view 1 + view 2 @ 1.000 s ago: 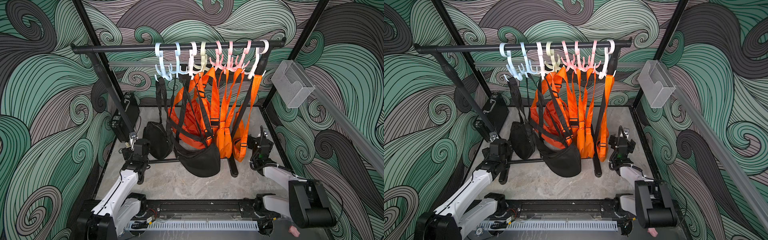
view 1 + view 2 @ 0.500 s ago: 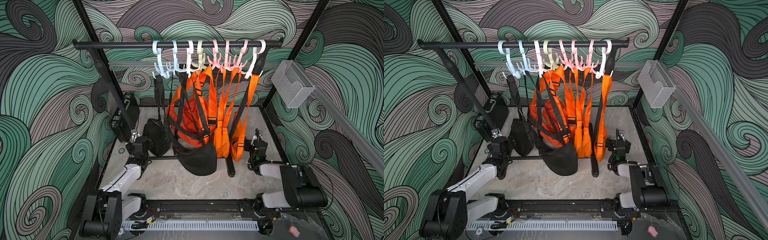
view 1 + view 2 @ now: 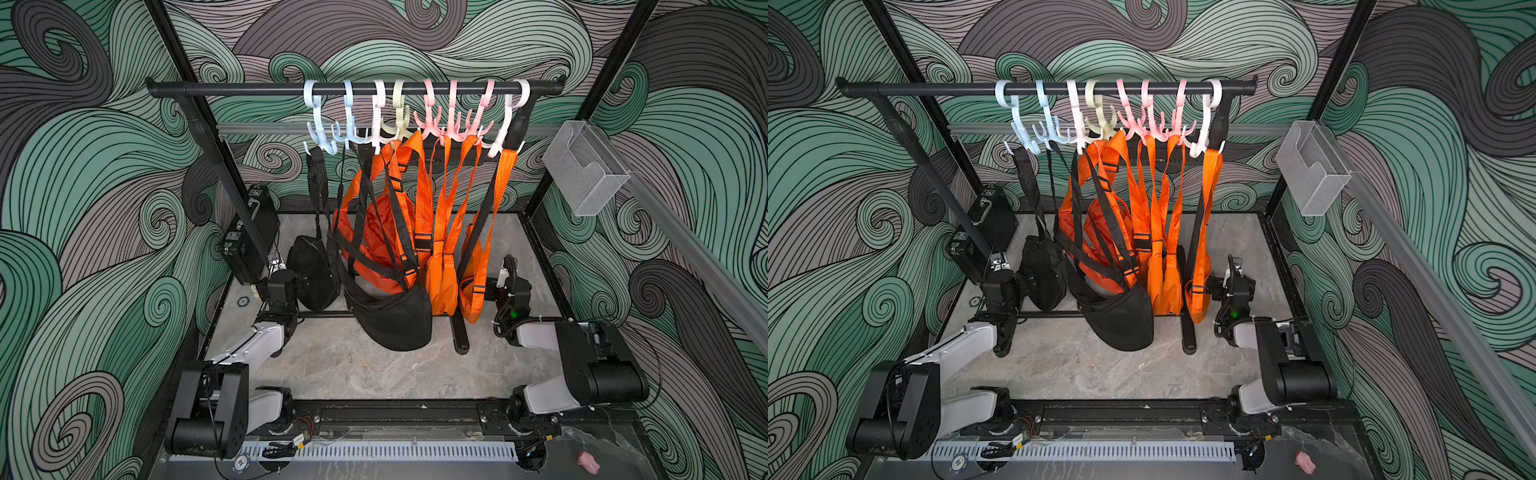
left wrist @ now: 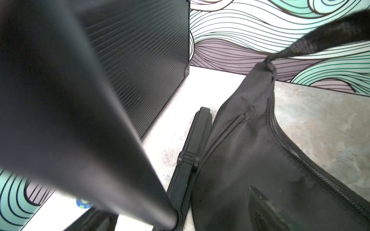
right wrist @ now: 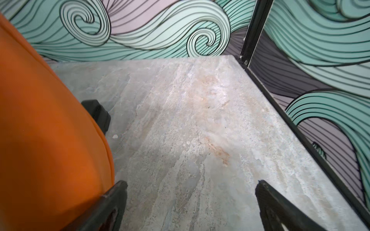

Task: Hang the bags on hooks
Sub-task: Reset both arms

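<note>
Looking finished: black and orange fabric sling bags [image 3: 392,322] hang on pastel plastic hooks [image 3: 432,118] at twelve o'clock; your left gripper [image 3: 293,286] and right gripper [image 5: 191,208] gape wide, empty.

A: How many hooks [image 3: 429,109] hang on the rail [image 3: 249,89]?
B: Eight: two blue, two white, one cream, three pink.
A: And bags under the rail?
B: Two black bags [image 3: 312,274]. Orange bags [image 3: 374,245], at least three; they overlap, so the exact number I cannot tell.
A: Other things?
B: Two robot arms [image 3: 257,345] before the rail, one black case [image 3: 249,235] near its left end.
</note>
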You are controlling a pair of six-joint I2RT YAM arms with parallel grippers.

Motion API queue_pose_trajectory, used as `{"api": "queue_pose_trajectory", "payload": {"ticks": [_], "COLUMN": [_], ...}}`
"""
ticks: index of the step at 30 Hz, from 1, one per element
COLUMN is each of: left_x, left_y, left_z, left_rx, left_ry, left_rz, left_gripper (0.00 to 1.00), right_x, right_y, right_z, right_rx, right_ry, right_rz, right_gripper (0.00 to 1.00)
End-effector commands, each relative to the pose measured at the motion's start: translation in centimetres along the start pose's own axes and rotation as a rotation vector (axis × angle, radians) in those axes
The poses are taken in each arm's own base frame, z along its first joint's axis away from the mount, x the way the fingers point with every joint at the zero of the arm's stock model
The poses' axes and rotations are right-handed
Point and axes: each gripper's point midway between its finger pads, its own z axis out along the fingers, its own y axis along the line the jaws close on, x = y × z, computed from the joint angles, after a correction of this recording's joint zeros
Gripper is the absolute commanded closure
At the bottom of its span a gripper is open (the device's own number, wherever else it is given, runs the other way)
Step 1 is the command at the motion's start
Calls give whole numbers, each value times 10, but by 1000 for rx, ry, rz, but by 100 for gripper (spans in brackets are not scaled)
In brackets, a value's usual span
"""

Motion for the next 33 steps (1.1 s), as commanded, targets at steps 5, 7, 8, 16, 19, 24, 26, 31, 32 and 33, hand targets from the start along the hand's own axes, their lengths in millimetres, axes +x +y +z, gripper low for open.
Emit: {"api": "queue_pose_trajectory", "payload": {"ticks": [5,7,8,16,19,24,26,31,32,33], "left_x": [-3,4,6,17,31,31,31,32,33,32], "left_y": [7,2,-2,-12,-15,-13,-9,-9,-9,-9], "left_z": [6,9,11,23,33,37,41,50,51,51], "left_rx": [-17,15,38,78,74,61,48,44,46,47], "left_ry": [-56,-46,-51,-62,-38,-22,-5,45,49,47], "left_rz": [33,21,22,56,70,66,44,42,43,41], "left_gripper": [1,1,1,1,2,1,1,2,2,1], "right_x": [-9,-8,-9,-8,-8,-9,-8,-8,-8,-9], "right_y": [1,1,2,2,2,2,2,1,2,2], "right_z": [5,5,5,5,5,5,5,5,5,5], "right_rx": [-29,-30,-31,-32,-31,-33,-34,-31,-32,-33], "right_ry": [-23,-16,-24,-15,-15,-16,-16,-16,-16,-17], "right_rz": [5,2,3,1,2,2,1,2,2,2], "right_gripper": [1,1,1,1,1,1,1,1,1,1]}}
